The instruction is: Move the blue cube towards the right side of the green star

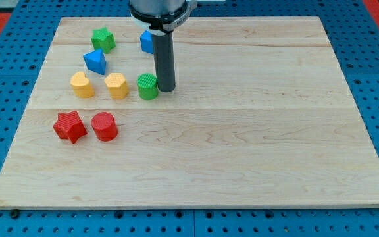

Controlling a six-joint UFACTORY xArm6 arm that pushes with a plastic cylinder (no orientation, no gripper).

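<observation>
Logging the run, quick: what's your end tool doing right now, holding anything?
No jaws, just a rod: my tip holds nothing, resting beside the green cylinder, on its right, below the blue cube.

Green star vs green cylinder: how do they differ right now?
The green star is pointed; the green cylinder is round with a flat top. The star sits near the view's top edge, away from my tip; the cylinder sits lower, right beside the tip's left. Both share the same green.

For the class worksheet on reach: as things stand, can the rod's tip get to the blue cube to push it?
Probably yes. My tip rests beside the green cylinder, on its right in the view. The blue cube lies toward the view's top, partly hidden behind the rod, with bare board between them.
</observation>
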